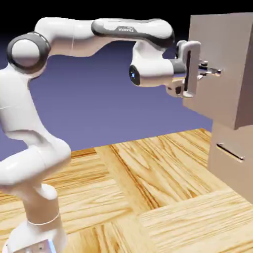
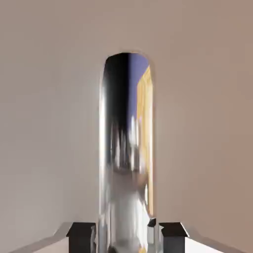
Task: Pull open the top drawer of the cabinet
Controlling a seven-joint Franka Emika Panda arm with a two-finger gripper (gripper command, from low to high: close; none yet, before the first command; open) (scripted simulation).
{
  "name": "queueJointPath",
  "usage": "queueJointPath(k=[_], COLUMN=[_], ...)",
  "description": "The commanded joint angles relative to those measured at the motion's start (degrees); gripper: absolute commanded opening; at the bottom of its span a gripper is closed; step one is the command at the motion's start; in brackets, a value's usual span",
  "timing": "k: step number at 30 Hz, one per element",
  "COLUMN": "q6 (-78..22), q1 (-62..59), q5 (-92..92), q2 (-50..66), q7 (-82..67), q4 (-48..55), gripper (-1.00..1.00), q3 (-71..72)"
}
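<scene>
Gripper [image 1: 210, 72], white with two fingers, pinches the shiny metal bar handle [image 2: 126, 158] of the beige box-shaped top drawer [image 1: 222, 64], upper right on the tan cabinet [image 1: 232, 163]. You likely hold something rigid but slippery; grip mid-bar.

Only one piece of lettering shows — a small dark word printed along the grey band on the upper link of the white, rounded robot arm [image 1: 129, 30] in the exterior view. It seems to read "FRANKA", though the letters are too small to be sure. The hand view carries no text — only plain beige surface and a shiny metal bar. No numbers, labels or signs stand anywhere else.
</scene>
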Motion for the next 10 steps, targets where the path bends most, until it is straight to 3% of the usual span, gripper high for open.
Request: queueJointPath(k=[1,7,8,10], q6=[-0.21,-0.51,-0.51,-0.12], q1=[2.11,14.26,14.26,16.33], q5=[-0.89,-6.16,-6.16,-7.15], q2=[-1.52,-11.46,-11.46,-13.35], q7=[1.39,8.52,8.52,9.52], q4=[-1.77,-12.76,-12.76,-14.61], gripper=[-1.00,-1.00,1.00,1.00], q3=[-2.01,-12.94,-12.94,-14.56])
